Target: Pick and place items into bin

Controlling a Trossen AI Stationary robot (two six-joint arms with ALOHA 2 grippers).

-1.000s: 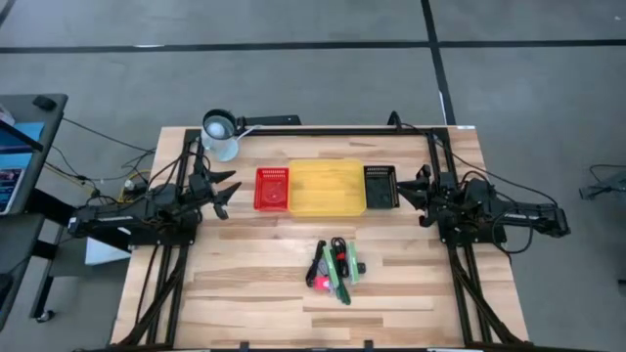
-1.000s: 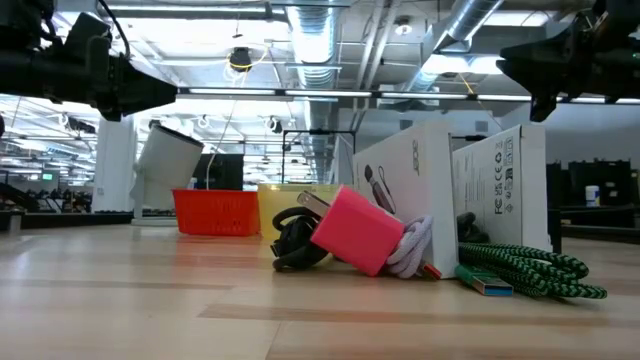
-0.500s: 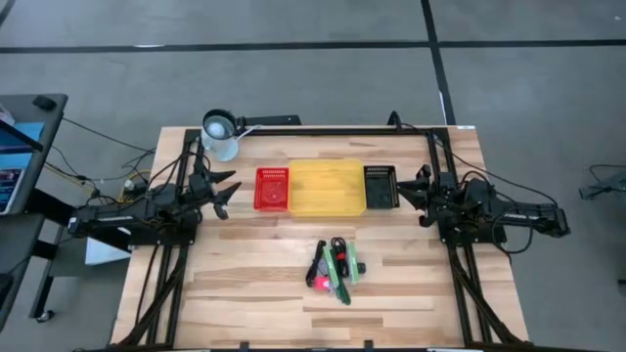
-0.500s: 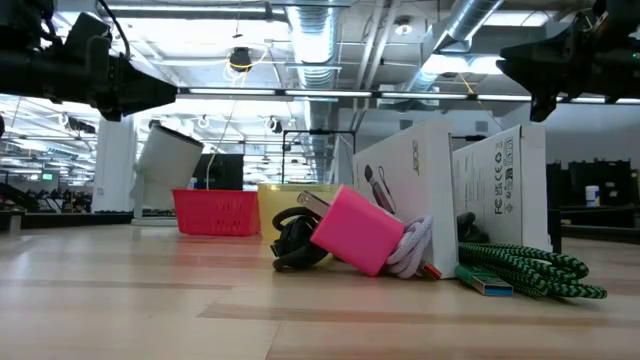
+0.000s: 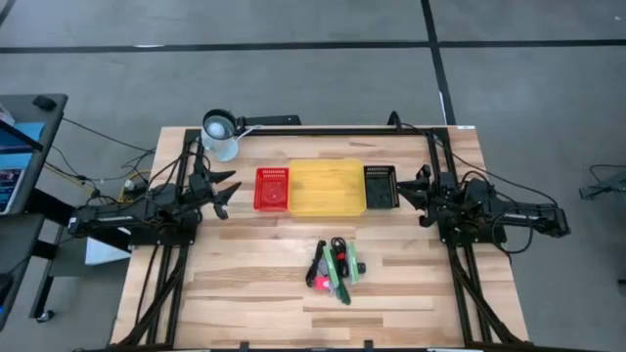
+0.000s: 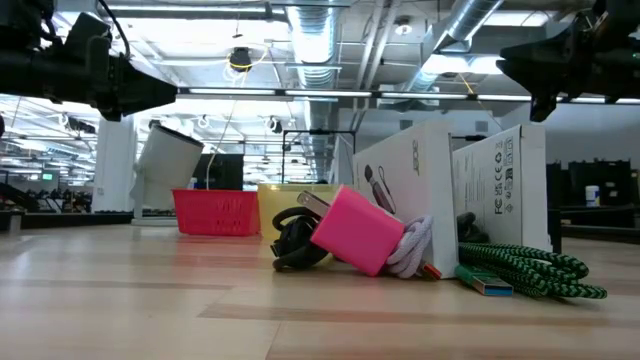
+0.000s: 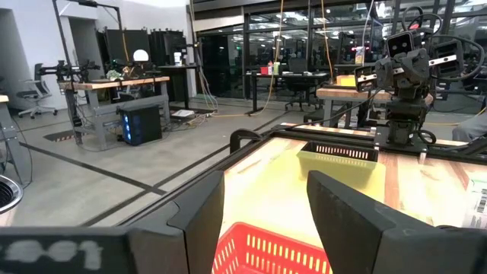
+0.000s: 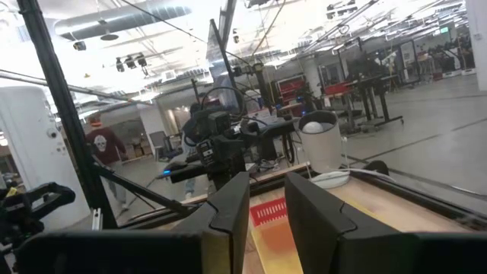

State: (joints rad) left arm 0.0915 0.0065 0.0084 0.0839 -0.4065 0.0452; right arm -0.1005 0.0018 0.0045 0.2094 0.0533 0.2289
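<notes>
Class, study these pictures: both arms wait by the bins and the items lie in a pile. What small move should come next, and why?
Probably the right gripper, open and empty beside the black bin, should swing toward the pile of items on the table. Nothing is held yet; the left gripper waits open by the red bin.

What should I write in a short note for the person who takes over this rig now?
Left end effector: open, empty, raised beside the red bin.
Right end effector: open, empty, raised beside the black bin.
Items: all in one pile on the table's near half, in front of the yellow bin; the pink block and green cable are among them.
Done: nothing seen in any bin.
Left: pick and bin every item.
</notes>
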